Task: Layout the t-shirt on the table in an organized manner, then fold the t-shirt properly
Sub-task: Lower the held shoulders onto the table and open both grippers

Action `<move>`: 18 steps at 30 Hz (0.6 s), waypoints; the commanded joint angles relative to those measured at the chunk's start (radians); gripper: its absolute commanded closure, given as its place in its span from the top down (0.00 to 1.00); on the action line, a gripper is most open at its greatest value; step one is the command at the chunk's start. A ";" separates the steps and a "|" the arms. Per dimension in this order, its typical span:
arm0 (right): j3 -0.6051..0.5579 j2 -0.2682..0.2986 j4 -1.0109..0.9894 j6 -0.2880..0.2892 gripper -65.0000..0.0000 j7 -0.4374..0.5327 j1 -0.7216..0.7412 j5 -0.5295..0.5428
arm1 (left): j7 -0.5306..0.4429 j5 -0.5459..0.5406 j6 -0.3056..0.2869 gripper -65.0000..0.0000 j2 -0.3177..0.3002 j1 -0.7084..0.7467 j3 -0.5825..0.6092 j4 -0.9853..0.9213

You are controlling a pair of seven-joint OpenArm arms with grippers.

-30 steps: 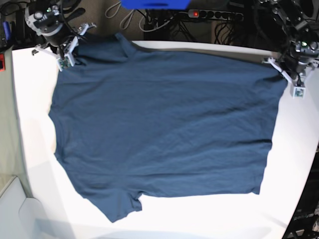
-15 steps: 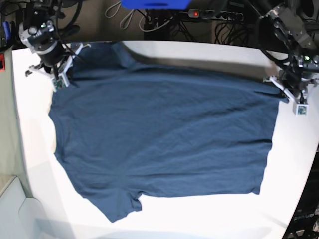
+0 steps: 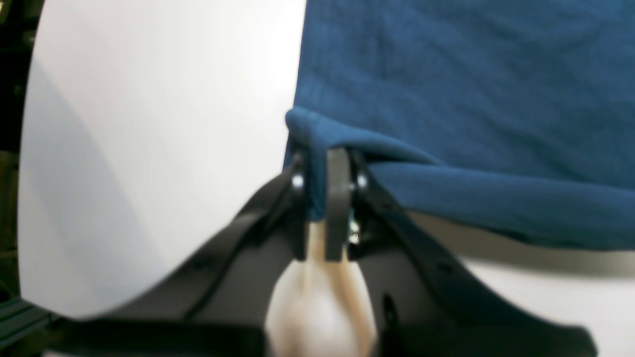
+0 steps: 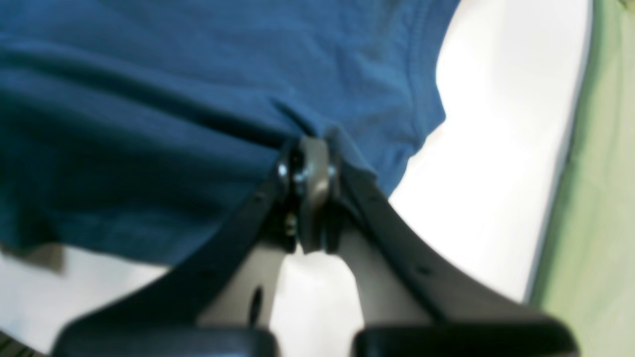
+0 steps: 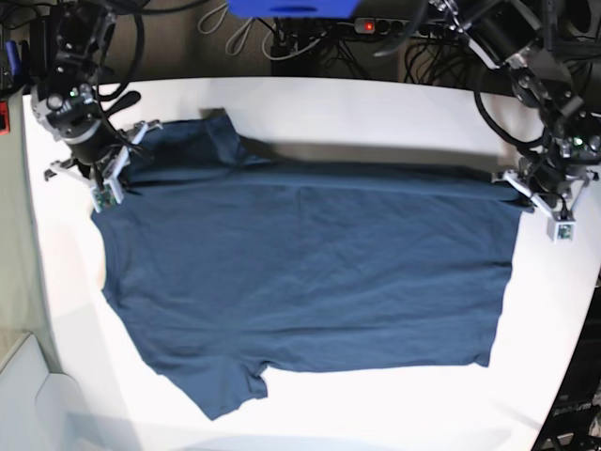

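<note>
Pulled far edge of t-shirt [image 5: 310, 272] nearer over table [image 5: 376, 113] since earlier frame, left gripper [image 3: 325, 198] and right gripper [image 4: 310, 193] both clamped on its corners.

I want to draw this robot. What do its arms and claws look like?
Both arms are black and chunky, with black cables looping off them. Each wrist has white brackets and a tiny green light. Up close, the left gripper and right gripper have black, curved jaws with silver screws.

t-shirt [image 5: 310, 272] partly on table [image 5: 376, 113], far edge held up
</note>
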 commanded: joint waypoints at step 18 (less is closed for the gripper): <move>-0.096 0.039 -0.043 -0.004 0.00 0.020 0.178 0.006 | -0.019 0.000 0.002 0.06 -0.016 -0.121 -0.002 -0.088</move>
